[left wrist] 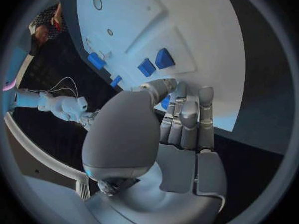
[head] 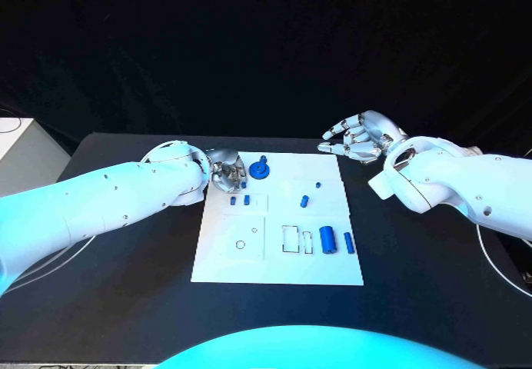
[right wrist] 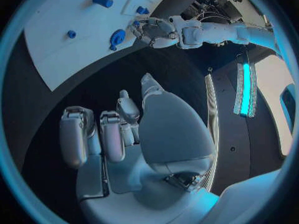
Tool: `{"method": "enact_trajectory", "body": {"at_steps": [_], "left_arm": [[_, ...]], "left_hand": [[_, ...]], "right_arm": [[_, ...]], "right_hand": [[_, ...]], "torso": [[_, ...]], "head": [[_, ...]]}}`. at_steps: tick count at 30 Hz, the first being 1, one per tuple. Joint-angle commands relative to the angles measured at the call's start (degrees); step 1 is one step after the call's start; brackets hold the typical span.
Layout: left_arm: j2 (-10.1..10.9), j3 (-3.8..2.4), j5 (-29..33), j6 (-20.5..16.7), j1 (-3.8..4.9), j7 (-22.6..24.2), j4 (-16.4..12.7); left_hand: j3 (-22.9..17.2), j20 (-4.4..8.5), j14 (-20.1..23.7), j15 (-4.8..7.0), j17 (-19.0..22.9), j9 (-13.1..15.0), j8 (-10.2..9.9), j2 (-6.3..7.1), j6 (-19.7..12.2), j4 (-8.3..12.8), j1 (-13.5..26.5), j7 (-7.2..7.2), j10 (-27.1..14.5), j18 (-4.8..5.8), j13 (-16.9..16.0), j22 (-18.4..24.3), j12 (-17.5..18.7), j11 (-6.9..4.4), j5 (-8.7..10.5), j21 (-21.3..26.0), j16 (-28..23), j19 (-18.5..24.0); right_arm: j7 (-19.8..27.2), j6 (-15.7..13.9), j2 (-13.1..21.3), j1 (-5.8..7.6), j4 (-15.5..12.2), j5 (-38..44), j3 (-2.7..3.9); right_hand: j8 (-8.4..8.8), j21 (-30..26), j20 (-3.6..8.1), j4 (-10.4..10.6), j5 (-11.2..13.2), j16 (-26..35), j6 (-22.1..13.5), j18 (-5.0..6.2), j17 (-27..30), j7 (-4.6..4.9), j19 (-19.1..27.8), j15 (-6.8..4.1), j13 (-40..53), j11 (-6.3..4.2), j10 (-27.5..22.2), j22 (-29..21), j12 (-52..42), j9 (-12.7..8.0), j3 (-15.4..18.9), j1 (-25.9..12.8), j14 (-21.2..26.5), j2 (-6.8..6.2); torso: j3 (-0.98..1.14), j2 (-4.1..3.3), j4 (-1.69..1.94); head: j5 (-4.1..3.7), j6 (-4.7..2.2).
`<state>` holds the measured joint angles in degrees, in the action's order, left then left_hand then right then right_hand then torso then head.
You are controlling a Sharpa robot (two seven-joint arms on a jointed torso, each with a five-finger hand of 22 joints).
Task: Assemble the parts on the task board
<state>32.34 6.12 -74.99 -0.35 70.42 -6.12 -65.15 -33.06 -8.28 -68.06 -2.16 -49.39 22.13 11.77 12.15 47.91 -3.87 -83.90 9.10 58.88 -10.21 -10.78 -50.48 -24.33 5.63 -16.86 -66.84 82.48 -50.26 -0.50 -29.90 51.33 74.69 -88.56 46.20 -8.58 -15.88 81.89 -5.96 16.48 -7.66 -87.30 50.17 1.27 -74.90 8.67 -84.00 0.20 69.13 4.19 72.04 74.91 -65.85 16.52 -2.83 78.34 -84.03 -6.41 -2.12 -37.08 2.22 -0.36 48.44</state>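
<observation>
The white task board (head: 277,261) lies in the middle of the black table. My left hand (head: 227,171) is over its far left corner, beside a blue gear-shaped part (head: 260,169). Its thumb and fingers are part open beside a small blue part (left wrist: 166,102), holding nothing. Two small blue pegs (head: 240,201) stand just in front of that hand, and another (head: 304,201) stands further right. A blue cylinder (head: 327,238) and a thin blue rod (head: 348,243) lie at the board's right edge. My right hand (head: 360,137) hangs off the board's far right corner, its fingers loosely bent and holding nothing.
Outlined slots (head: 296,238) and a small round hole (head: 241,245) mark the board's near half. A pale box (head: 22,157) stands past the table's left edge. Cables (head: 504,250) trail at the right. Bare black table surrounds the board.
</observation>
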Motion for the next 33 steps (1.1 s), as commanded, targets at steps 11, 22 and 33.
{"method": "enact_trajectory", "body": {"at_steps": [11,22,33], "left_arm": [[4.7,-2.56,11.4,-7.7,0.1,-1.0,-0.8],[12.9,-3.89,47.3,-6.8,0.12,14.7,-8.3],[18.6,-3.97,64.0,-2.9,-0.6,27.0,-16.7]], "left_hand": [[-1.3,-0.04,11.6,-0.48,16.6,0.1,0.7,-0.47,1.6,0.6,-0.7,1.25,-1.9,-0.36,-0.9,2.5,-0.1,0.93,-0.09,2.0,-6.9,3.1],[1.1,-1.17,14.9,-1.5,22.0,0.0,1.7,0.23,2.3,-1.2,3.4,1.41,-5.2,-0.34,-1.4,4.9,-1.3,1.67,0.26,6.3,-13.8,5.8],[5.8,-1.18,15.3,-1.32,22.1,0.4,2.7,0.8,2.3,-4.3,4.2,0.86,-5.3,-0.37,-1.5,9.1,-2.5,1.32,0.13,11.7,-15.0,3.5]], "right_arm": [[-0.8,4.0,-0.4,-0.45,2.2,14.5,0.0],[-5.8,7.1,-3.5,-2.93,6.5,39.3,-0.07],[-13.1,10.0,-5.6,-4.85,8.2,49.5,-0.13]], "right_hand": [[-0.8,-9.7,-0.1,0.1,0.1,6.9,0.7,2.64,-0.5,0.31,1.2,0.78,-40.4,0.86,-14.9,5.0,43.4,-0.7,-10.7,10.6,-0.4,-3.71],[0.08,-7.9,0.66,-1.4,0.1,6.5,4.2,2.15,-0.5,-0.78,-0.4,-0.4,-53.7,0.15,-9.7,6.2,53.1,-1.3,-22.4,9.9,-1.7,-8.2],[0.83,-7.3,2.6,-3.1,0.2,6.9,5.2,1.97,0.0,-2.44,-1.1,-2.25,-58.1,-1.37,-8.5,6.7,56.3,-1.3,-26.5,6.5,-2.6,-9.93]], "torso": [[0.1,0.14,-0.08],[-0.07,-0.18,0.07],[-0.51,-0.18,0.65]], "head": [[-0.31,-1.02],[-2.9,-2.53],[-4.59,-2.28]]}}
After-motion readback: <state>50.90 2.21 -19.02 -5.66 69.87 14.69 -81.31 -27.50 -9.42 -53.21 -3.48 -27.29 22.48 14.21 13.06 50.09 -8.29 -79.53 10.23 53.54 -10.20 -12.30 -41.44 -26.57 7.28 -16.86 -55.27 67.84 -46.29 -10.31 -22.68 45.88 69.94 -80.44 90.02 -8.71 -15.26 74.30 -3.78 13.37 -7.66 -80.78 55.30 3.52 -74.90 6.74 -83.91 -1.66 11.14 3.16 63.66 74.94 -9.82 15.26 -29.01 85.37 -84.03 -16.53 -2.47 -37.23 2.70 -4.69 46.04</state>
